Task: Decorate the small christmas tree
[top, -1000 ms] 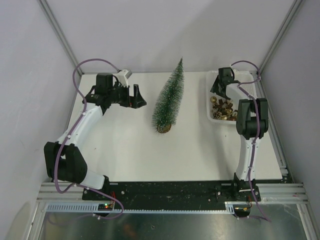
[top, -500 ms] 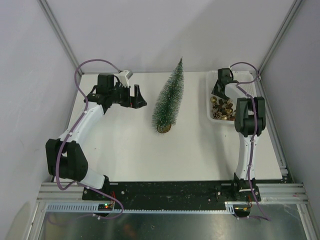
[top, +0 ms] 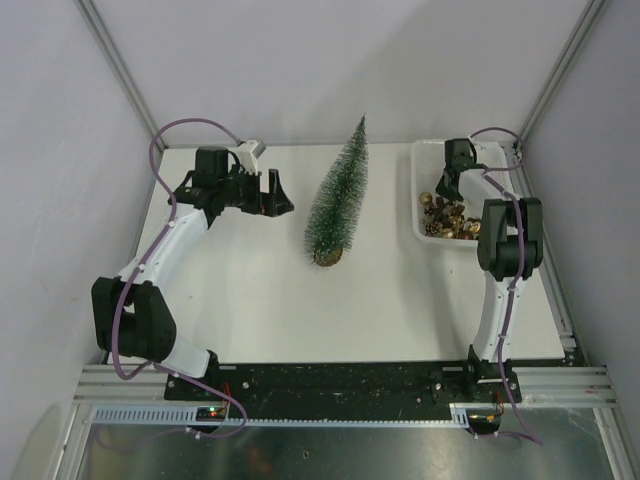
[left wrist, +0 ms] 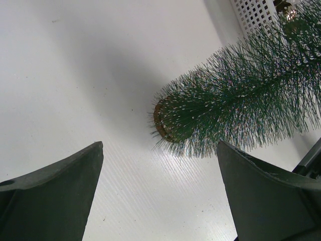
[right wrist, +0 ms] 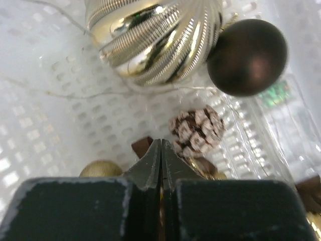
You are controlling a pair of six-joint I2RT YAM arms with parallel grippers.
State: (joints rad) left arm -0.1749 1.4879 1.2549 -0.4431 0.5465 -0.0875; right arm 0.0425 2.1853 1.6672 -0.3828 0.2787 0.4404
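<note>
Right jaws pressed together inside mesh basket (right wrist: 40, 125); frosted pinecone (right wrist: 197, 129) just past my tips, ribbed gold bauble (right wrist: 150, 35) and dark ball (right wrist: 248, 56) beyond. Left jaws spread, small christmas tree (top: 338, 200) upright ahead, apart.

1. Tabletop (top: 260, 300): white, matte, rectangular. In the left wrist view I see fine ribbing on its surface.
2. Back wall (top: 330, 60): plain pale grey-lilac panel.
3. Left wall (top: 50, 200) and right wall (top: 600, 200): matching pale panels, closing in both sides of the tabletop.
4. Left corner post (top: 115, 60) and right corner post (top: 565, 60): aluminium struts where the panels meet.
5. Black plate (top: 340, 378): lies along the tabletop's near edge, set on aluminium rails.
6. Brushed metal sheet (top: 330, 455): nearest the camera. I cannot tell whether it is floor or a lower shelf.
7. Light: soft and even, with weak shadows.
</note>
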